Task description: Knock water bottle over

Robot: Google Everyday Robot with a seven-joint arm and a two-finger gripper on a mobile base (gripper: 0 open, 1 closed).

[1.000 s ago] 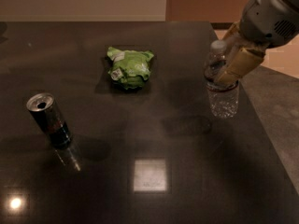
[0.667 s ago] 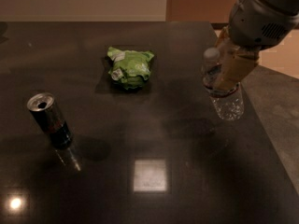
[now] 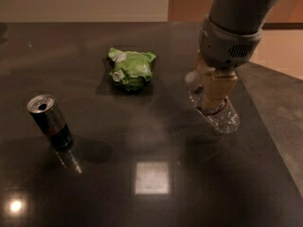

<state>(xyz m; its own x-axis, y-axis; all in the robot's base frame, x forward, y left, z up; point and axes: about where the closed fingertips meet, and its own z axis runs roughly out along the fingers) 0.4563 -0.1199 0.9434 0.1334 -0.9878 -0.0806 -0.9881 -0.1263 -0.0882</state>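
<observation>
The water bottle (image 3: 221, 117) is a clear ribbed plastic bottle, tilted steeply with its white cap (image 3: 191, 77) pointing up-left and its base toward the lower right on the dark table (image 3: 151, 174). My gripper (image 3: 214, 97) comes down from the grey arm at the upper right and presses against the bottle's middle, covering its label band. The tan fingers (image 3: 219, 90) stand right over the bottle's body.
A dark metal drink can (image 3: 49, 121) stands upright at the left. A crumpled green bag (image 3: 131, 68) lies at the middle back. The table's right edge runs diagonally just right of the bottle, with floor beyond it.
The arm has moved left and down across the table. The bottle, upright a second ago, has tipped over with its cap swinging left.
</observation>
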